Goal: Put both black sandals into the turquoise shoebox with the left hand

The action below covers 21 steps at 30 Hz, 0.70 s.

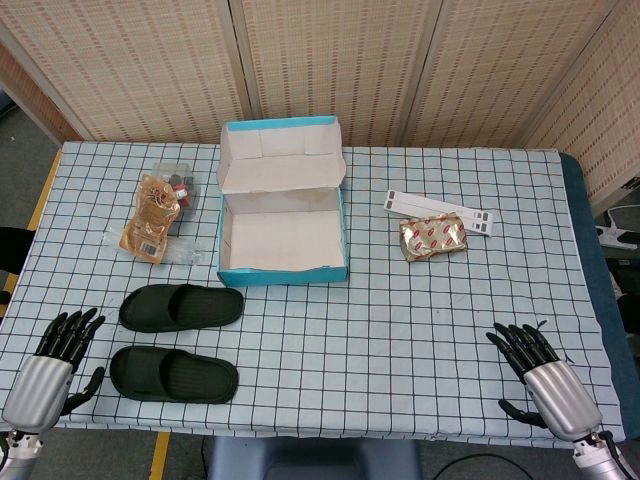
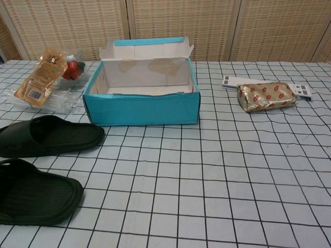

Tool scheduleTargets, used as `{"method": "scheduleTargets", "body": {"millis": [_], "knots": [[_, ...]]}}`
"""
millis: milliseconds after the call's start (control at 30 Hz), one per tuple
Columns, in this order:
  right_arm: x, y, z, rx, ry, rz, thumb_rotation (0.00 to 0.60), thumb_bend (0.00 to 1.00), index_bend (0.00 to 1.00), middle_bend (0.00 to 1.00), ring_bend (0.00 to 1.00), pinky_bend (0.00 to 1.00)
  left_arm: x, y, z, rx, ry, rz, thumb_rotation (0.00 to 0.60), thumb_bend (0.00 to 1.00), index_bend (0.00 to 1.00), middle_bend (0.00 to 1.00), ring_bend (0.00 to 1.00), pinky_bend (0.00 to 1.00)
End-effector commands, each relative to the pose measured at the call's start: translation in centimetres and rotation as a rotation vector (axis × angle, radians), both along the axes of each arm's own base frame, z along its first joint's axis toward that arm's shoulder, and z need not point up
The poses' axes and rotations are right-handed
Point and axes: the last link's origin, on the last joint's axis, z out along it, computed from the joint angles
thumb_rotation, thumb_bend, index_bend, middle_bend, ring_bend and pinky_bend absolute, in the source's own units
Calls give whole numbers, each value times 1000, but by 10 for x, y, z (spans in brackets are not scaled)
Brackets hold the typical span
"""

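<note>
Your left hand (image 1: 62, 350) hovers empty with fingers spread, just left of both black sandals, which lie side by side in front of the turquoise shoebox (image 1: 283, 268). Start with the far sandal (image 1: 182, 307), nearest the box, then the near sandal (image 1: 173, 374); grip across the strap, lift clear of the wall.

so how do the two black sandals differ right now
The far sandal lies nearer the turquoise shoebox; the near sandal lies by the table's front edge, closer to the left hand. In the chest view both sandals are cut off at the frame's edge, the near sandal more than the far one. Both are black slides, soles down, lying roughly parallel, untouched.
</note>
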Motion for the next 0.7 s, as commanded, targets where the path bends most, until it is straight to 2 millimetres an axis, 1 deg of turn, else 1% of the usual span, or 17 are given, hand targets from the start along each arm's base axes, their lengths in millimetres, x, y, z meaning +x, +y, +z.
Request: {"method": "scheduleTargets", "body": {"millis": [33, 233, 367, 467, 700], "knots": [[0, 0, 0, 2, -2, 0, 600, 74, 0, 0, 0, 0, 0, -1, -1, -9, 1, 4, 600, 441, 0, 0, 0, 42], [-1, 1, 5, -2, -9, -2, 600, 75, 0, 0, 0, 0, 7, -6, -8, -103, -44, -15, 600, 436, 0, 0, 0, 42], [-1, 2, 7, -6, -16, -5, 600, 74, 0, 0, 0, 0, 10, -11, -15, -212, -63, -18, 600, 420, 0, 0, 0, 46], [-2, 2, 7, 2, -10, -7, 600, 74, 0, 0, 0, 0, 7, -9, -21, -298, -36, 19, 600, 401, 0, 0, 0, 48], [0, 3, 2, 47, 0, -8, 600, 75, 0, 0, 0, 0, 2, -2, -39, -397, 21, 105, 600, 335, 0, 0, 0, 46]]}}
